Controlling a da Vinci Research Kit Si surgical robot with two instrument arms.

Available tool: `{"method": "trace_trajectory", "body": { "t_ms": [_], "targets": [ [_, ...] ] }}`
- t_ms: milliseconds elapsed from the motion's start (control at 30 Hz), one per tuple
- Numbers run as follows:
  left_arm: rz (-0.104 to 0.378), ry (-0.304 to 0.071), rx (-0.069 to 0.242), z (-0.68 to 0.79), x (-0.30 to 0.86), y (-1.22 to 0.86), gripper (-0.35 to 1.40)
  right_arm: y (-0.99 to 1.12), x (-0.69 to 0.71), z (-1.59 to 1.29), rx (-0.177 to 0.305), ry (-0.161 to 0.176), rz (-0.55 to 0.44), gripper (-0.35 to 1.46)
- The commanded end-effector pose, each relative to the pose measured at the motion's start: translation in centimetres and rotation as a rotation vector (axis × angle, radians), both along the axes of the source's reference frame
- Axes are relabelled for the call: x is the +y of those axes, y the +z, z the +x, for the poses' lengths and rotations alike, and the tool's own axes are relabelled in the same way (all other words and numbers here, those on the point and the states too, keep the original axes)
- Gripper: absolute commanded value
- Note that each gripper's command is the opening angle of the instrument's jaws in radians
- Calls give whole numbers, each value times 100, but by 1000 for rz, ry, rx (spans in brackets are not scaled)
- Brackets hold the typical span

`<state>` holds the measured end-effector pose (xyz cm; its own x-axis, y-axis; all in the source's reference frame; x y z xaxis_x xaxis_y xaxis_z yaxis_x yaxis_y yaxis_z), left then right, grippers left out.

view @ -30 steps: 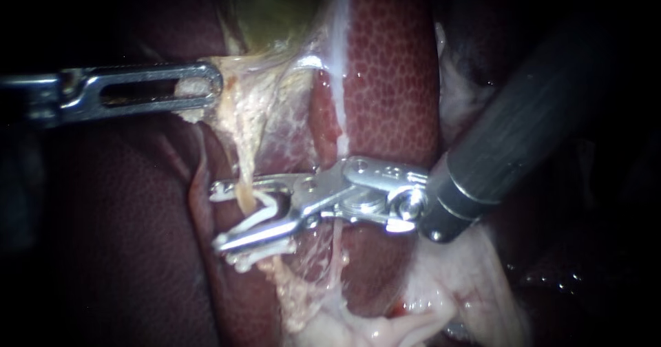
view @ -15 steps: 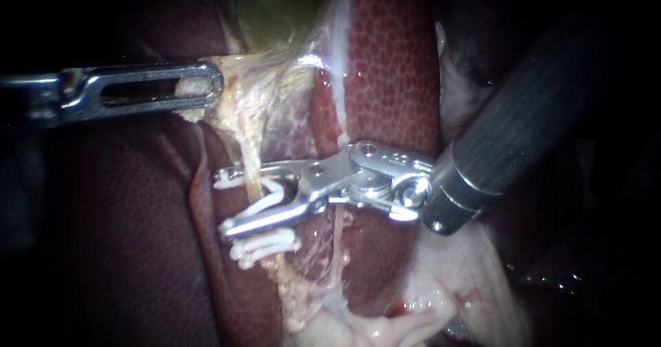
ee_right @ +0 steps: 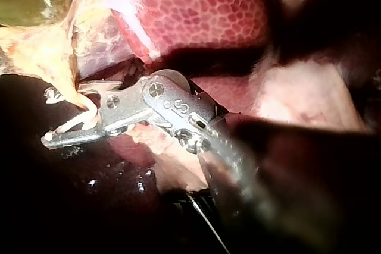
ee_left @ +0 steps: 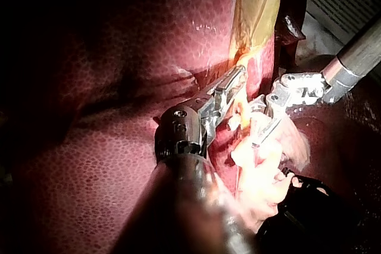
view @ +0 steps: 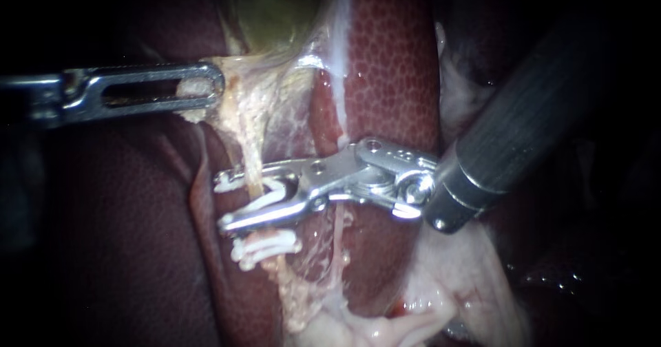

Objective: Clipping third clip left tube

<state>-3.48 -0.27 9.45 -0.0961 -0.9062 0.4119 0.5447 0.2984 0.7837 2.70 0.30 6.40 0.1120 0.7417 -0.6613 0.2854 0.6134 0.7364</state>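
Observation:
The left tube [view: 252, 158] runs as a pale strand down from the gallbladder [view: 275, 9]. My right instrument [view: 222, 202] comes in from the upper right. Its jaws stand apart on either side of this tube, with a white clip [view: 273, 194] seated between them around it. Just below the lower jaw, white clips [view: 265, 245] sit on the same tube. My left instrument [view: 206, 85] is shut on pale tissue [view: 196, 89] beside the gallbladder and holds it taut. In the right wrist view the clip [ee_right: 83, 114] curves round the tube [ee_right: 71, 87]. In the left wrist view the left jaws [ee_left: 232, 87] grip tissue.
Mottled red liver [view: 392, 78] lies behind and to the right; darker liver [view: 103, 216] fills the left. A second thin strand [view: 337, 240] runs down under the right instrument's hinge. Pale fatty tissue [view: 441, 299] bulges at the lower right.
My right instrument has shifted slightly up the tube and its jaws have narrowed a little. The lower clips now show clear beneath its lower jaw. The left instrument has not moved.

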Motion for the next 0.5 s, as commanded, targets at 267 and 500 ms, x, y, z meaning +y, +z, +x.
{"method": "trace_trajectory", "body": {
  "t_ms": [267,500],
  "targets": [
    [0,0,0,0,0,0,-21,1,2,0,2,-5,5,11],
    [0,0,0,0,0,0,-21,1,2,-1,3,-8,11,-1]
  ]
}}
